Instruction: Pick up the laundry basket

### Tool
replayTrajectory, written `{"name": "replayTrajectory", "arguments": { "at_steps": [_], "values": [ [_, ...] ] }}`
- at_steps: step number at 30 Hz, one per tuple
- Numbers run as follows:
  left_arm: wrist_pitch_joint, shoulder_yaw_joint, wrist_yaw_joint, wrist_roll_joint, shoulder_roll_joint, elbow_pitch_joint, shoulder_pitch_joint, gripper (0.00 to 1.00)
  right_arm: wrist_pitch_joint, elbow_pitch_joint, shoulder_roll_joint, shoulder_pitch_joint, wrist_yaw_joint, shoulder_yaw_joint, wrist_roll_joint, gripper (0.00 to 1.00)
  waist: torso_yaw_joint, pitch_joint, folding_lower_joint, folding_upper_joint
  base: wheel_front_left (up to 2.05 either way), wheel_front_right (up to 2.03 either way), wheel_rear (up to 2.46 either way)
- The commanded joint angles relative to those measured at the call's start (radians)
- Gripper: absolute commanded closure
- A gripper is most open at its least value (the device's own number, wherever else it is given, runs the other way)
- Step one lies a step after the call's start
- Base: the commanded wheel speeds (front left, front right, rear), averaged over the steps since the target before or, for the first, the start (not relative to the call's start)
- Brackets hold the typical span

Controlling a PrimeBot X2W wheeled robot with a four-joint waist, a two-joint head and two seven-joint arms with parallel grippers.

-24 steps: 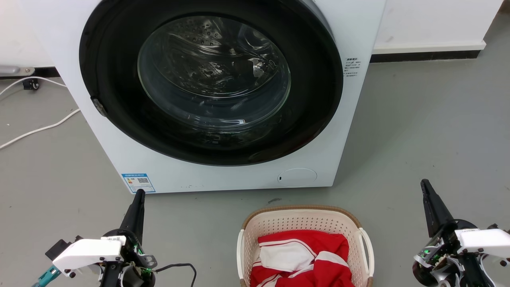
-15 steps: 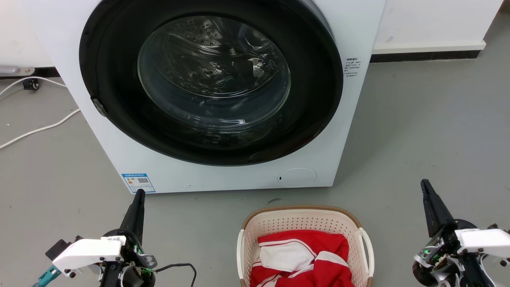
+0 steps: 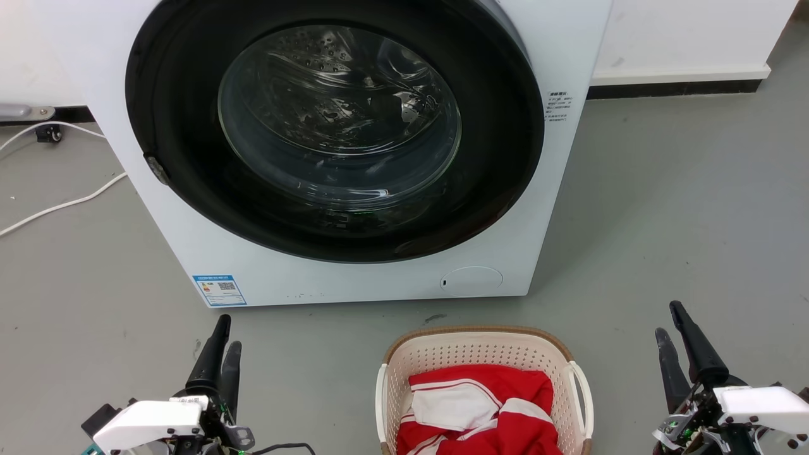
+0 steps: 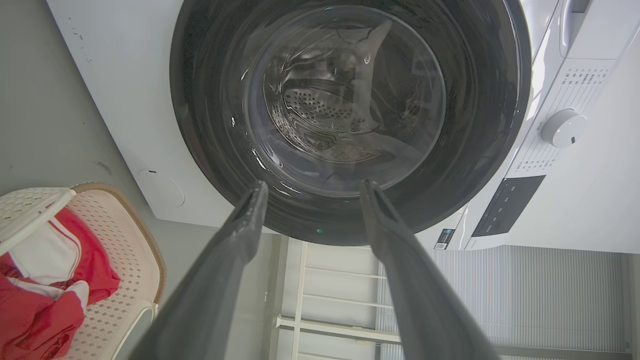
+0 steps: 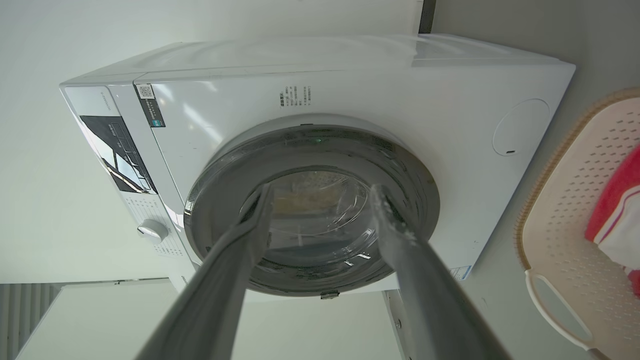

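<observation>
The laundry basket (image 3: 471,330) stands on the grey floor at the bottom middle of the head view, cream with a brown rim and white side handles. A red and white garment (image 3: 486,404) lies inside it. My left gripper (image 3: 227,333) is open, well to the basket's left and empty. My right gripper (image 3: 668,321) is open too, off to the basket's right, holding nothing. The left wrist view has the basket (image 4: 125,240) at the lower left beside the open left gripper (image 4: 314,185). In the right wrist view the basket (image 5: 565,240) is at the right edge, beside the open right gripper (image 5: 323,189).
A white front-loading washing machine (image 3: 569,158) with its round glass door (image 3: 338,117) shut stands just behind the basket. A white cable (image 3: 63,205) runs over the floor at the left. Grey floor lies on both sides of the basket.
Both grippers have opened; each earlier showed a single closed finger profile. Both have also dropped lower in the head view. The basket and the washing machine have not moved.
</observation>
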Motion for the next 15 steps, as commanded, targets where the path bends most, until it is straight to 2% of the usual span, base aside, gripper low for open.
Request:
{"name": "replayTrajectory", "arguments": {
  "at_steps": [1, 8, 15],
  "values": [
    [-0.013, -0.003, 0.0, 0.018, 0.003, -0.025, -0.018, 0.0, -0.012, -0.021, -0.001, -0.018, 0.0, 0.004, -0.016, 0.0, 0.0, 0.0, 0.0, -0.0001, 0.0, 0.0, 0.0],
    [-0.048, -0.01, 0.004, 0.142, 0.003, -0.058, -0.016, 0.0, -0.047, -0.054, -0.002, -0.009, 0.0, 0.007, -0.146, 0.0, 0.001, 0.002, 0.0, -0.0001, 0.0, 0.0, 0.0],
    [-0.08, -0.032, 0.037, 0.291, 0.004, -0.1, -0.01, 0.0, -0.079, -0.101, -0.002, 0.003, 0.0, 0.023, -0.324, 0.0, 0.001, 0.003, 0.0, -0.0001, 0.0, 0.0, 0.0]
  ]
}}
